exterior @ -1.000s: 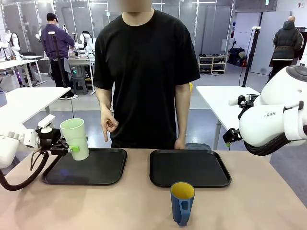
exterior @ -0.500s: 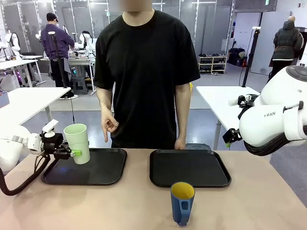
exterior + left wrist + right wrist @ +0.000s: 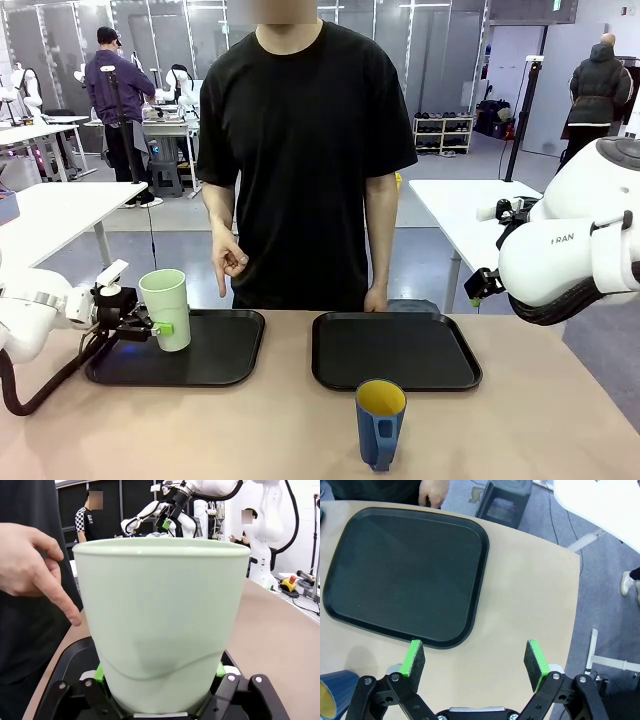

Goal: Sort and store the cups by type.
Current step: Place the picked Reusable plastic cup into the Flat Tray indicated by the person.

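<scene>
My left claw (image 3: pixel 158 327) clamps low on the tall, pale mint-green tumbler (image 3: pixel 167 303), upright over the left tray (image 3: pixel 226 362); the blue, yellow-lined mug (image 3: pixel 380 428) stands on the desk (image 3: pixel 530 430). My right claw (image 3: pixel 475 649) gapes apart.

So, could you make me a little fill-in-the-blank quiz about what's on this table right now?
The left pincer holds the mint-green tumbler upright over a black ____. The blue mug stands on the table; its inside is ____. The right pincer holds nothing and is ____. The person's hand points ____ with one finger.
Missing words: tray, yellow, open, down.
</scene>
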`<state>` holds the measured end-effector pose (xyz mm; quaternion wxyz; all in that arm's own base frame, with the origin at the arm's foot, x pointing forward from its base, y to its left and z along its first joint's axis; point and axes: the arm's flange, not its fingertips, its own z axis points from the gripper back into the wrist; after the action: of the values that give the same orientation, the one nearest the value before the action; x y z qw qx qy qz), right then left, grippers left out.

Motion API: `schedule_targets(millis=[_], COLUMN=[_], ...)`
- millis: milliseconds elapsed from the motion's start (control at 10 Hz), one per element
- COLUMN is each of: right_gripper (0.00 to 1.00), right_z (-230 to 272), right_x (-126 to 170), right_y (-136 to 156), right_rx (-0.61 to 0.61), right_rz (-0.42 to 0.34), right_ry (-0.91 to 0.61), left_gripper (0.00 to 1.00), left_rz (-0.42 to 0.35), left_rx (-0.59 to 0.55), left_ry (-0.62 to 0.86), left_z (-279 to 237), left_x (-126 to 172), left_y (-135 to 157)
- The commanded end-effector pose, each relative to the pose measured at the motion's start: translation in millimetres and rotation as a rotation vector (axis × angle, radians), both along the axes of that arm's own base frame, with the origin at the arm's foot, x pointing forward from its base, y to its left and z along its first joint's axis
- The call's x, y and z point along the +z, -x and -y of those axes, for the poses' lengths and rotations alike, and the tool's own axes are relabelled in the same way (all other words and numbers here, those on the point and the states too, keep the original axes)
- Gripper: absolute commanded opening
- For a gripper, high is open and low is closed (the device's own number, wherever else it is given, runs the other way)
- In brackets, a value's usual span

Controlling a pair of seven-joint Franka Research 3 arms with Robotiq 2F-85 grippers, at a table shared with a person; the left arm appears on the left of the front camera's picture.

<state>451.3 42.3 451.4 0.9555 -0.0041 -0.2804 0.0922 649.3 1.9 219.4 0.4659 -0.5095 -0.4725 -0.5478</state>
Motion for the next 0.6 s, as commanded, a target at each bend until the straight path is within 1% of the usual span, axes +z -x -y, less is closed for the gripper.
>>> schedule_targets(millis=[0,500], right_gripper=[1.00,1.00], right_z=[0,0], right_x=[0,0], right_y=[0,0], right_rx=[-0.002,-0.002], right_rz=[0.002,0.002], right_ry=[0.005,0.005], left_gripper=[0.83,0.83], left_rz=[-0.032,-0.083], left_rx=[-0.015,0.005], left_ry=[-0.010,0.032], left_z=[-2,-11], left_x=[-9,-29], left_y=[-15,-23])
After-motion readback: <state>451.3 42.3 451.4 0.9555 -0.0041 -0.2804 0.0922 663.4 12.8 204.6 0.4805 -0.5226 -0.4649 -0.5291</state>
